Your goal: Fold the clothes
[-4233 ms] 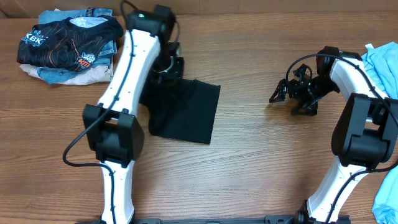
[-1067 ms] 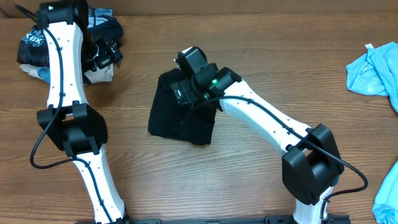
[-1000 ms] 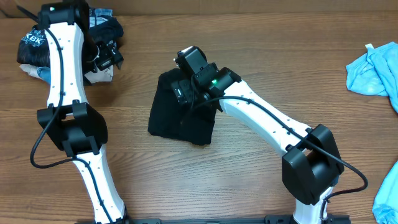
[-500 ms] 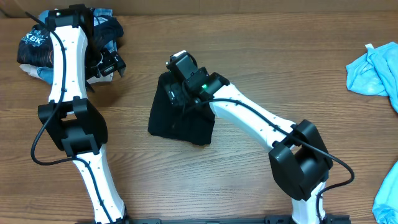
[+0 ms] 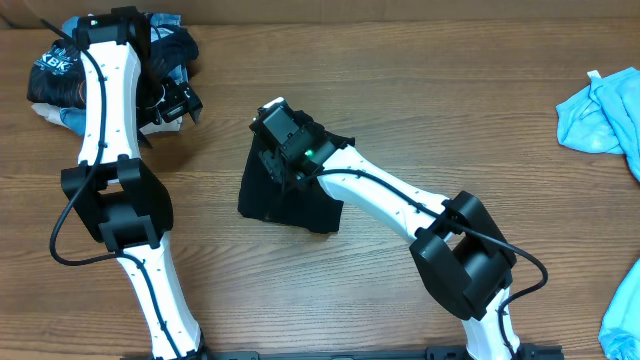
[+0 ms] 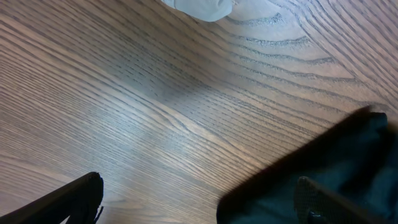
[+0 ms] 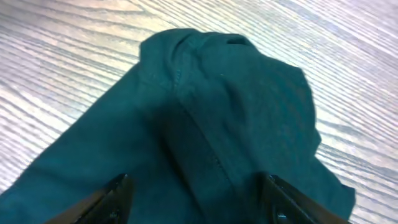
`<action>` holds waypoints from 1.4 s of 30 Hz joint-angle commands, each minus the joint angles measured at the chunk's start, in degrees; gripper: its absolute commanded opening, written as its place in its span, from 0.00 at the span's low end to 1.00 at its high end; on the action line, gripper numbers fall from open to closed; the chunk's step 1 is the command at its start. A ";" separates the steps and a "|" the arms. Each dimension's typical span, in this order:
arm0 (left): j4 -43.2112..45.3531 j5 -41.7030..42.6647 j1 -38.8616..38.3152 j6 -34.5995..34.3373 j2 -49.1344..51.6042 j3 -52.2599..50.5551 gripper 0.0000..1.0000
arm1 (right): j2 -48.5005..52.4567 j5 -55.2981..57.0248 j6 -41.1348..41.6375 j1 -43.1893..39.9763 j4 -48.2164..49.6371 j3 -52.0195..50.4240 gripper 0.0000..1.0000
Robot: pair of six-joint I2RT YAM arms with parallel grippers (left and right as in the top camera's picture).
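Note:
The clothes [image 5: 295,190], a plain black T-shirt, lie folded into a small block left of the table's middle. My right gripper [image 5: 272,160] is above the block's upper left part. In the right wrist view the dark fabric [image 7: 217,106] fills the middle and bottom of the frame, and the right gripper [image 7: 198,202] has its jaws apart, one on each side of a raised seam fold. My left gripper [image 5: 180,100] hangs open at the far left beside the clothes pile. In the left wrist view the left gripper [image 6: 199,202] is over bare wood, with dark cloth [image 6: 354,162] at its right finger.
A pile of clothes [image 5: 100,70] topped by a black printed shirt lies at the back left. A blue cloth [image 5: 605,105] lies at the right edge, and another blue piece [image 5: 625,310] at the lower right. White fabric [image 6: 199,6] shows at the top of the left wrist view.
My right arm swung in from the right side over the black shirt, slid toward its upper left, and its jaws narrowed. My left arm left the shirt for the pile.

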 commanded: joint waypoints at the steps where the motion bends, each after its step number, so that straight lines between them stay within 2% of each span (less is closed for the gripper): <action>1: 0.28 -0.79 0.28 -0.59 -0.15 -0.39 1.00 | 1.18 2.54 -0.37 -0.11 0.72 1.46 0.70; 8: 0.22 -0.79 0.28 -0.57 -0.15 -0.39 1.00 | 3.23 4.96 -0.37 -0.11 2.67 1.46 0.70; 12: 0.28 -0.79 0.28 -0.59 -0.15 -0.39 1.00 | 3.32 5.11 -0.11 -0.11 2.84 1.46 0.66; 18: 0.26 -0.79 0.28 -0.59 -0.15 -0.39 1.00 | 3.34 7.26 1.38 -0.33 2.86 1.46 0.53; 23: 0.24 -0.79 0.28 -0.59 -0.15 -0.39 1.00 | 3.34 8.46 1.77 -0.44 3.56 1.46 0.38; 27: 0.22 -0.79 0.26 -0.57 -0.15 -0.39 1.00 | 3.34 10.97 5.07 -1.25 3.48 1.46 0.24; 32: 0.24 -0.79 0.24 -0.57 -0.15 -0.39 1.00 | 3.32 12.83 8.81 -2.71 3.06 1.46 0.12; 36: 0.22 -0.79 0.24 -0.57 -0.15 -0.39 1.00 | 3.32 17.07 13.49 -3.45 2.19 1.57 0.10; 42: 0.22 -0.79 0.24 -0.57 -0.15 -0.39 1.00 | 3.32 21.90 16.26 -3.50 1.27 1.57 0.11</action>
